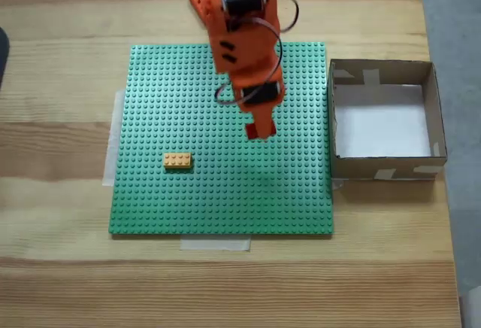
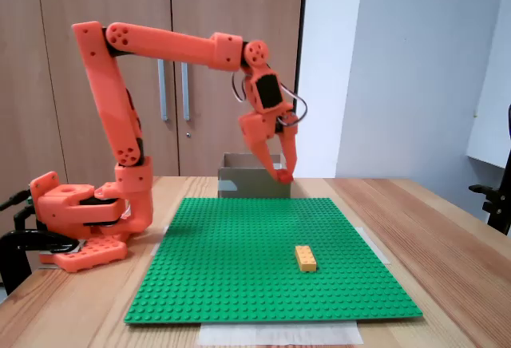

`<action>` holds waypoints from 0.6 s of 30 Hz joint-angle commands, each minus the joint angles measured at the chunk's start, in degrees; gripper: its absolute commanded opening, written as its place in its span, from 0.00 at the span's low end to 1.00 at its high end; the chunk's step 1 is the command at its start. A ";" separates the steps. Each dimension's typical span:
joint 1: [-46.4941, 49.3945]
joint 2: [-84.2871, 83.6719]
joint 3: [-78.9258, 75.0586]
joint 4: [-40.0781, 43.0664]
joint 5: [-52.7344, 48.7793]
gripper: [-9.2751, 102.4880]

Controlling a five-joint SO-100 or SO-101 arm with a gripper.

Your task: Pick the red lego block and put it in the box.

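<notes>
A: Where is the gripper (image 2: pixel 283 174)?

B: In the fixed view from the side it hangs in the air above the far part of the green baseplate (image 2: pixel 271 260), pointing down, in front of the box (image 2: pixel 239 179). A small red piece sits at its tip; that looks like the red lego block (image 2: pixel 283 176), with the fingers pressed against it.

A: And from above?

B: In the fixed view from above the gripper (image 1: pixel 261 130) is over the right half of the baseplate (image 1: pixel 218 192), and the red block (image 1: pixel 261 132) shows as a dark red bit at the tip. It is small there, so its studs cannot be made out.

A: The box?

B: It stands on the worktop (image 1: pixel 68 268) just beside the right edge of the baseplate, in the view from above (image 1: pixel 434 110). Brown cardboard walls with pale tape strips, a white bottom.

A: Anything else on the baseplate?

B: A yellow-orange brick (image 1: pixel 177 161) lies on its left half, well apart from the gripper. In the side view the same brick (image 2: pixel 305 258) sits nearer the camera, right of the middle.

A: Any writing, logos, labels?

B: None that can be read, on the arm (image 2: pixel 160 45), the box or the bricks. Strips of clear tape (image 1: pixel 215 244) hold the baseplate's edges to the wood. Wooden cabinet doors (image 2: pixel 168 61) stand behind the arm in the side view.
</notes>
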 commanded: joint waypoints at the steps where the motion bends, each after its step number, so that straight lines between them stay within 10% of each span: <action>1: -1.93 6.86 -0.35 3.69 -0.44 0.07; 18: -20.74 9.49 -19.42 21.27 3.34 0.07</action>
